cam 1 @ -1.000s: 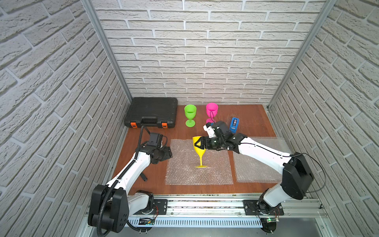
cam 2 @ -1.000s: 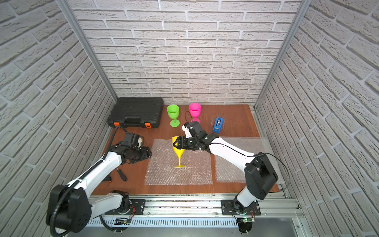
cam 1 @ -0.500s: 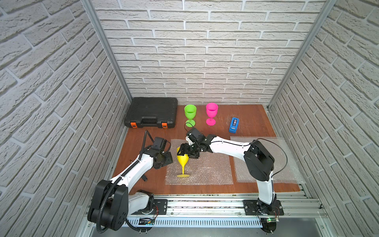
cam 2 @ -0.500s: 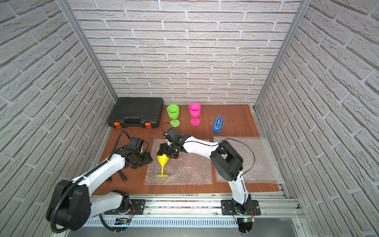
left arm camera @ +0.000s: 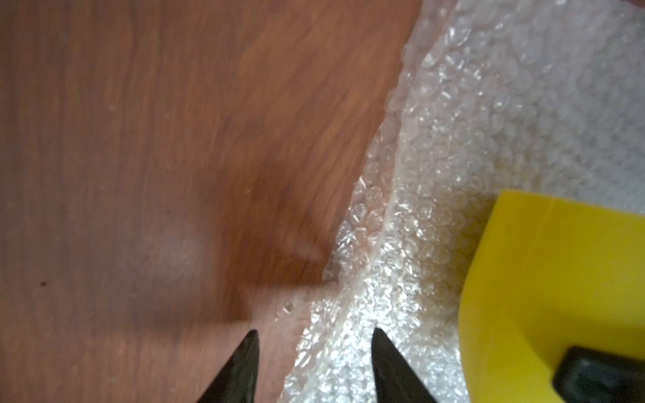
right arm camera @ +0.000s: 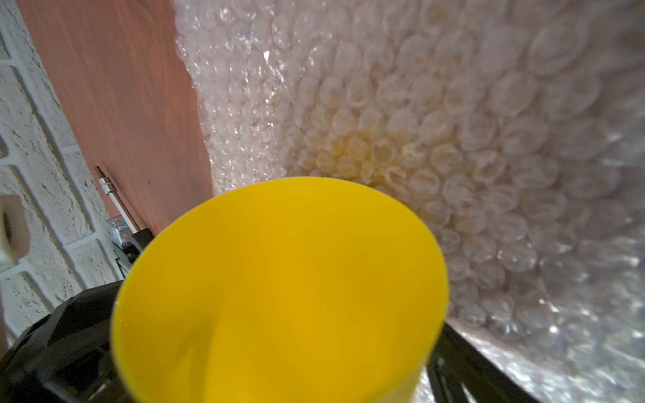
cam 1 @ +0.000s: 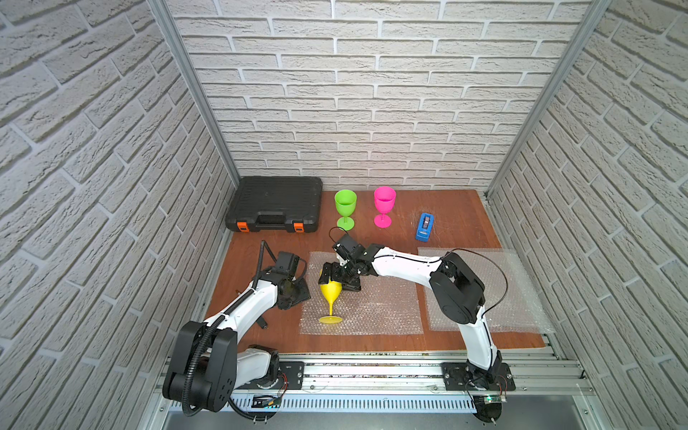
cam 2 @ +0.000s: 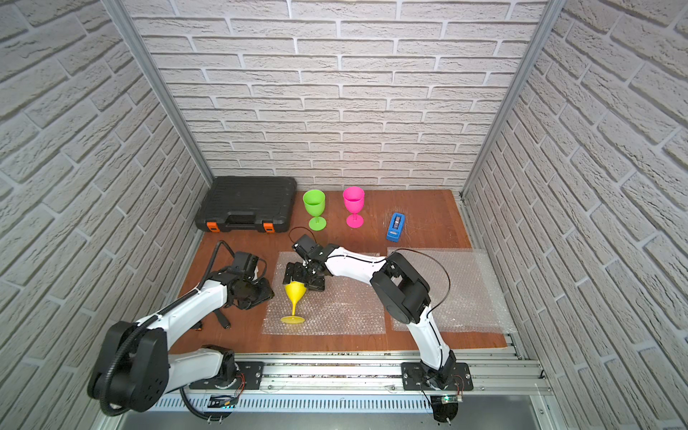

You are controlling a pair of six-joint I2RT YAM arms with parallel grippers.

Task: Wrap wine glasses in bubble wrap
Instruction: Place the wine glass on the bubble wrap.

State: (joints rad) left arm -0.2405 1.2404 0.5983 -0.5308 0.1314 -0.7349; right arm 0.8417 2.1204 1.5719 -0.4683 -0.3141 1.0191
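Yellow goblet [cam 1: 330, 294] stands upright on the left bubble wrap sheet [cam 1: 376, 309]. Right gripper [cam 1: 339, 279] straddles its bowl (pressing or free, cannot tell). Left gripper [left arm camera: 314, 331] hovers at the sheet's edge, jaws apart.

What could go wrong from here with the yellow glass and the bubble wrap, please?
The yellow glass sits near the edge of the bubble wrap, so it may tip or roll off once the right gripper, jaws around its bowl, withdraws. The left gripper, open astride that edge, may pinch only a sliver and slip.
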